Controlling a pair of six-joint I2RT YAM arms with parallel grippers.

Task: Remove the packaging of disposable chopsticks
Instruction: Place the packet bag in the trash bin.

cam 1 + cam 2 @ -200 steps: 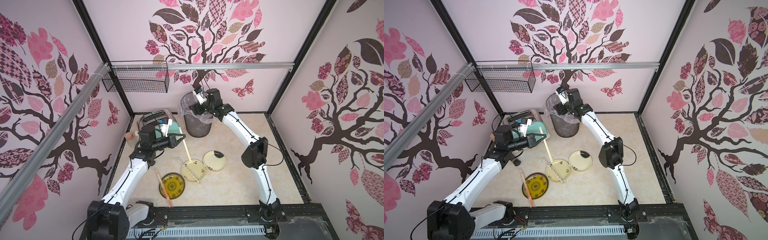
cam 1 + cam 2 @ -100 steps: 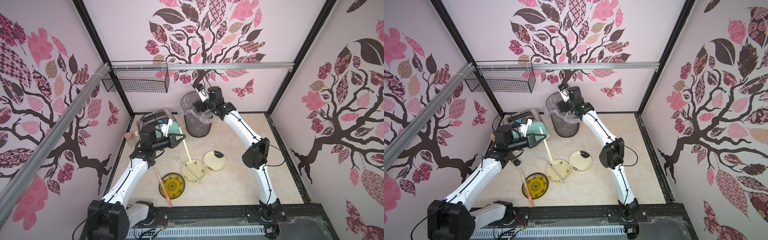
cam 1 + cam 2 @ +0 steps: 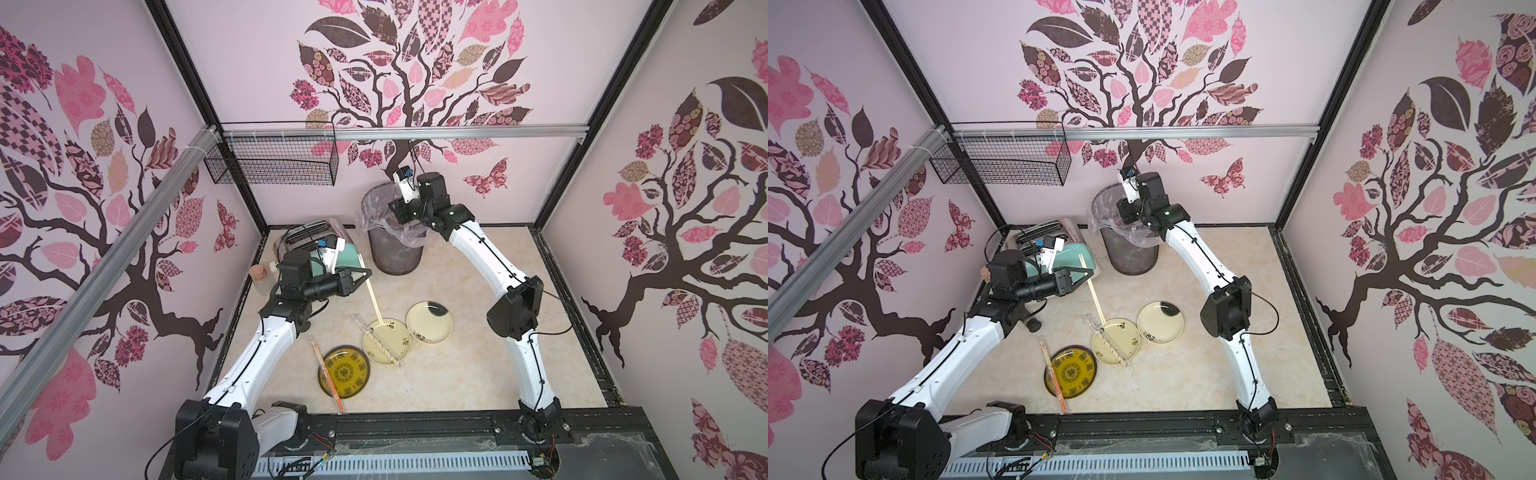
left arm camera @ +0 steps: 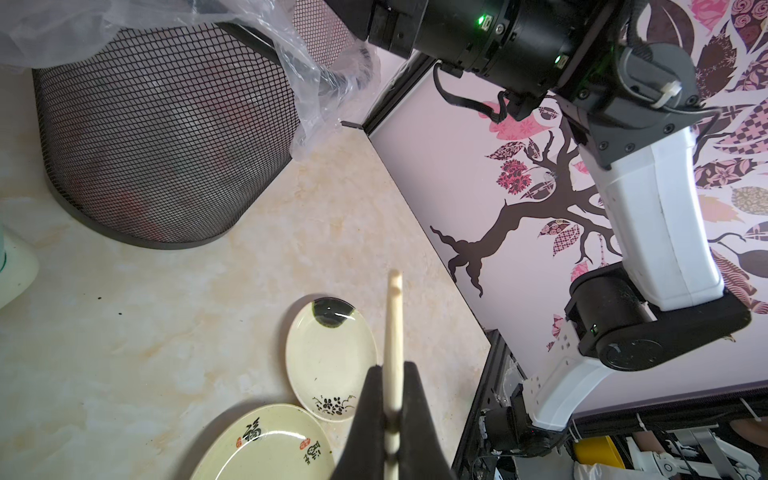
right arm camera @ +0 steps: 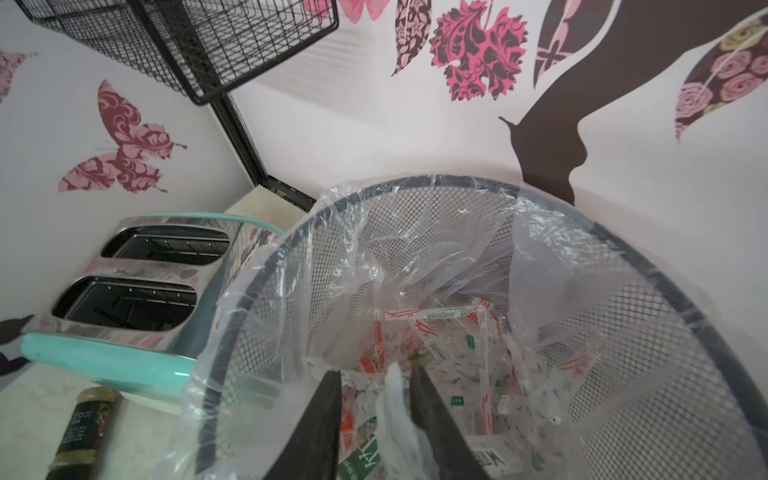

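1. The right gripper (image 5: 374, 370) hangs over the mesh bin (image 5: 623, 332) at the far middle of the table. Its jaws stand a little apart with a crumpled whitish sleeve (image 5: 395, 399) between them. The strip is blurred, so I cannot tell whether they pinch it or it only clings to one finger.
2. The left gripper (image 4: 392, 368) is clamped on a bare pair of chopsticks (image 4: 394, 316) near their upper end, left of the bin. In both top views the pair slants down toward the far rim of the cream plate (image 3: 397, 347).
3. Two pairs are still wrapped. The clear-wrapped pair (image 3: 376, 340) lies across that plate, and the orange-wrapped pair (image 3: 328, 378) lies over the left edge of the dark plate (image 3: 361, 357).
4. Thin film tends to stick, so the sleeve may ride back out on the finger and land on the table instead of joining the discarded sleeves (image 5: 457, 328).
5. The bin liner (image 5: 270, 291) bunches at the rim. It could snag on the jaws and be dragged up when the arm withdraws.
6. The bare chopsticks are gripped near one end, leaving a long free length. They could swing or slip and knock the cream plate.
7. Against the earlier top views, the right wrist sits slightly higher over the bin. The left arm, its chopsticks and the plates lie as before.
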